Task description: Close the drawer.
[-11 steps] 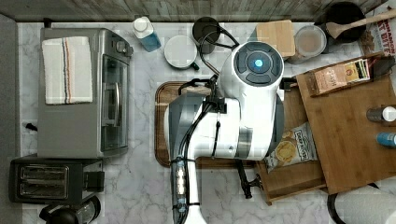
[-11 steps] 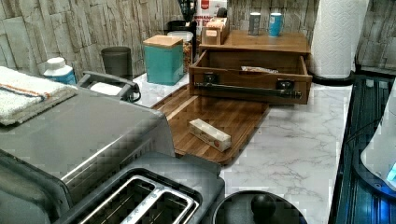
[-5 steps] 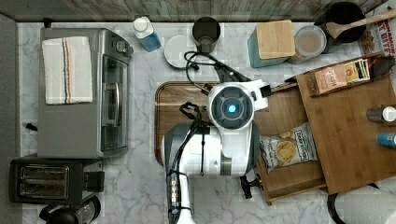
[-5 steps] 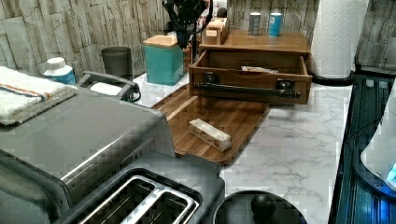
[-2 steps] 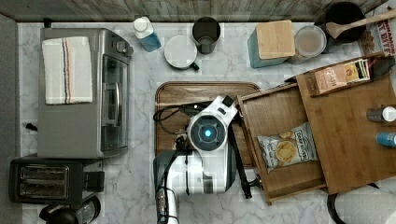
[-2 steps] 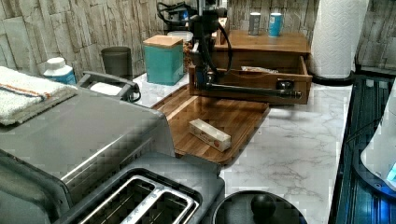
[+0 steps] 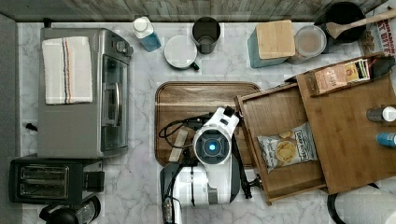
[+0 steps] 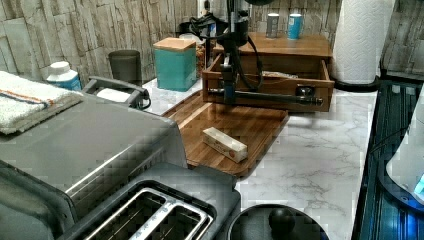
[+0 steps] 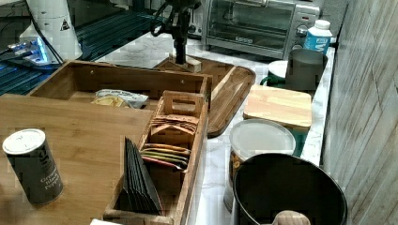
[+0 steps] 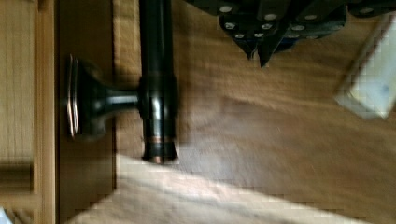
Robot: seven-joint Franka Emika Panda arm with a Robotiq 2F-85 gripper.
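Observation:
The light bamboo drawer stands pulled out from under the bamboo slab, with a chip bag lying in it. Its front panel carries a dark bar handle on round posts. My gripper hangs straight down, shut, with nothing between its fingers. It stands just outside the front panel, near the end of the handle at the left view's left, above the walnut tray. In the wrist view the closed gripper sits a short way off the bar. From the right view the gripper is beyond the drawer.
The walnut tray holds a small pale block. A toaster oven and a toaster fill the top view's left. A teal canister, a mug and a pot line the back wall. A paper towel roll stands beside the slab.
My arm has swung off the drawer toward the top view's bottom and come down in front of the front panel. The drawer has not moved.

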